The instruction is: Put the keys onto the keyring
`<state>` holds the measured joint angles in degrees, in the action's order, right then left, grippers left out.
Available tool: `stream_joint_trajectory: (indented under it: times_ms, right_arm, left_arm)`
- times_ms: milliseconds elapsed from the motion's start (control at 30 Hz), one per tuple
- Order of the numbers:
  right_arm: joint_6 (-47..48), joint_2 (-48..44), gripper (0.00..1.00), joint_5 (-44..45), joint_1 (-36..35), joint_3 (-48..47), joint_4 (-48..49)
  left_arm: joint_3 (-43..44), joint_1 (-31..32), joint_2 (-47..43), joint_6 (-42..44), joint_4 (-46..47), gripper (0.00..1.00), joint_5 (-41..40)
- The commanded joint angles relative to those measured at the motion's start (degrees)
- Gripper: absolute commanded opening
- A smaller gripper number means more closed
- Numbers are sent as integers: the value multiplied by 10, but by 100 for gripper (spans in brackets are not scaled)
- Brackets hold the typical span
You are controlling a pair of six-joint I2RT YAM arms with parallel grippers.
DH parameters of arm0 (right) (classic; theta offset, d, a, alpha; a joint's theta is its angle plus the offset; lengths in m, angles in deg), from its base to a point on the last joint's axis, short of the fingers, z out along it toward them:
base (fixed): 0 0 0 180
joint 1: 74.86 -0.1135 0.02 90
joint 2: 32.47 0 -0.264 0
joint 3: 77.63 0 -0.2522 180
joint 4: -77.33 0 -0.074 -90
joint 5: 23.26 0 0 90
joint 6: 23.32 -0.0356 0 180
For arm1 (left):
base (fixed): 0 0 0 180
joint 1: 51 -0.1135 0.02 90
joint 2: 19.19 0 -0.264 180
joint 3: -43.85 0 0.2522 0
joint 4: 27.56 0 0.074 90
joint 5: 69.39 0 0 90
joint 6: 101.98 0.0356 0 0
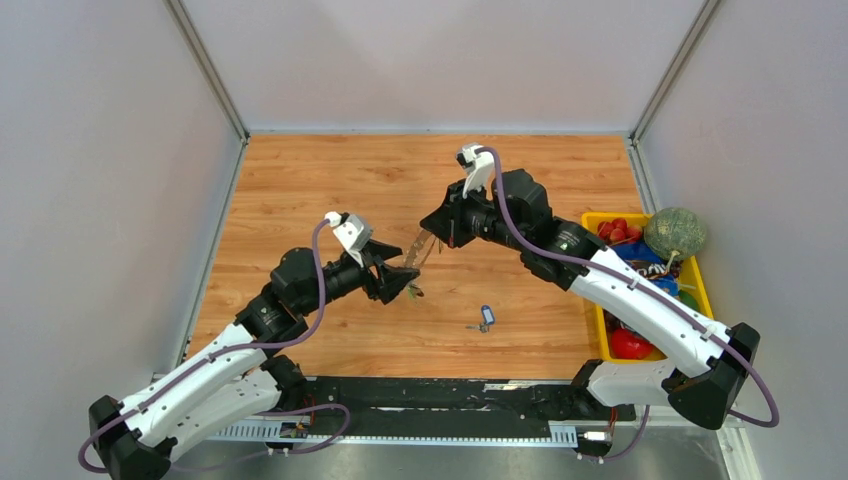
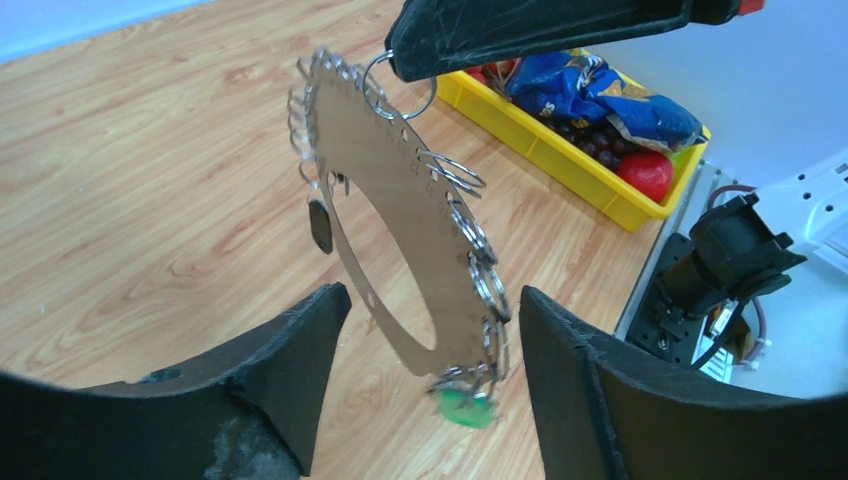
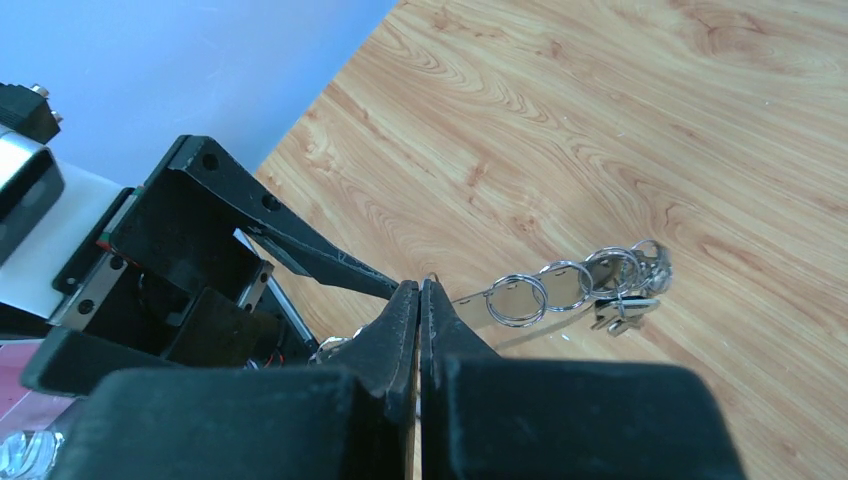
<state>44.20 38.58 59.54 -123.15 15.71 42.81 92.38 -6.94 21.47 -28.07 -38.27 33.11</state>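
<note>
The keyring (image 2: 365, 150) is clamped at its top rim by the shut right fingers (image 3: 420, 300). Its lower rim is straddled by the left fingers (image 2: 315, 335), spread apart.

**Q:** What is the state of the keyring (image 2: 372, 150)?
**A:** Flat silvery hoop, split rings (image 2: 452, 172) along its rim, suspended tilted at frame centre.
**Q:** And the keys?
**A:** One dark-headed key (image 2: 320, 225) and one green-tagged key (image 2: 465, 408) hang from it. One blue-tagged key (image 1: 486, 318) lies separately, lower centre.
</note>
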Motion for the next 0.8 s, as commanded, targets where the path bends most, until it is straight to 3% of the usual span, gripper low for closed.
stream_joint_trajectory:
  times_ms: [0,200,367,467,700,767]
  right_arm:
    - [-12,-5,0,-12,-3,-35,23]
    - [-12,-7,0,-10,-3,-32,24]
    - [-11,-7,0,-10,-3,-29,23]
    - [-10,-9,0,-8,-3,-27,23]
    - [-5,-24,0,11,-2,3,12]
    - [-3,-31,7,19,-2,15,11]
  left_arm:
    - [4,0,10,4,24,67,-1]
    - [7,0,11,7,21,38,-12]
    - [12,0,7,13,12,22,-17]
    - [15,0,6,14,7,5,-20]
    - [29,1,-1,13,-10,0,-29]
    - [38,0,-1,10,-22,0,-36]
